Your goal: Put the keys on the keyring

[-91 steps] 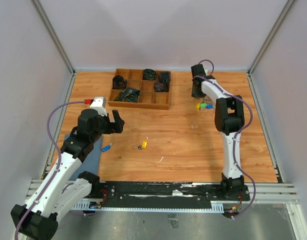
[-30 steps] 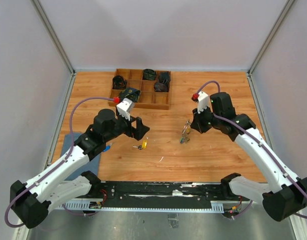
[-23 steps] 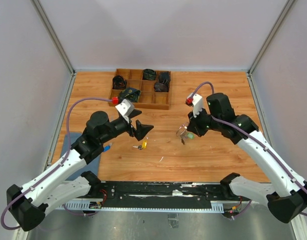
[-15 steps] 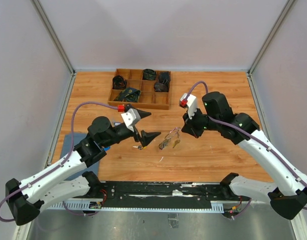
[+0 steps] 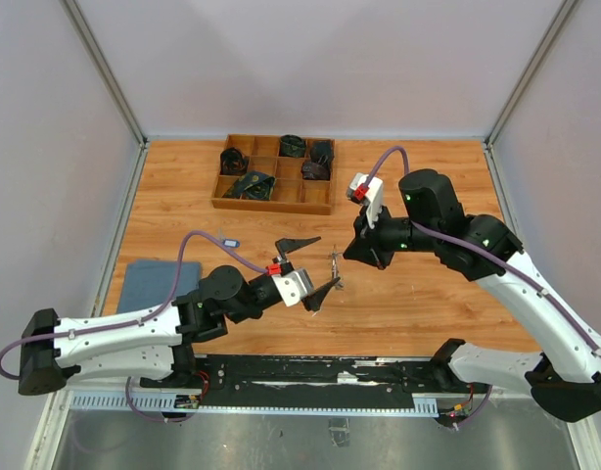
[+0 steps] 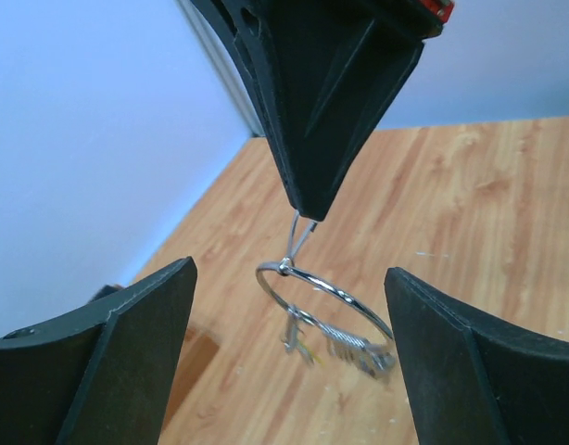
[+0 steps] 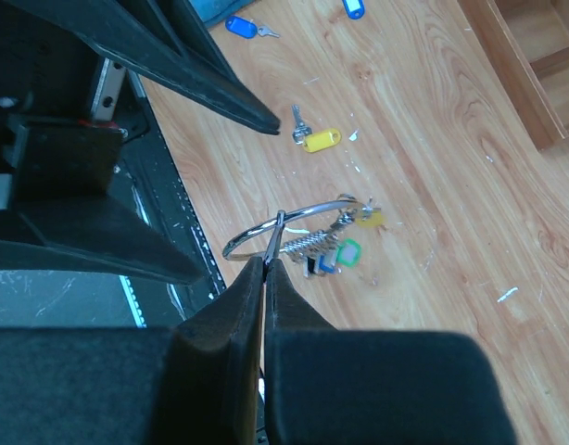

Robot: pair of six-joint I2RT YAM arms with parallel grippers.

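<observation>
The left gripper has advanced to the keyring, its jaws wide open on either side of it. The right gripper is clamped on the keyring, with keys hanging at its 4 o'clock.

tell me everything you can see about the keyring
The keyring is a thin round loop of shiny silver wire. The right gripper has its fingers shut on a small thin link attached to the ring and holds it tilted in the air above the wooden table. A small bunch of keys with yellow, green and blue heads hangs from it. The left gripper is open, with one finger on either side of the ring, not touching it.
</observation>
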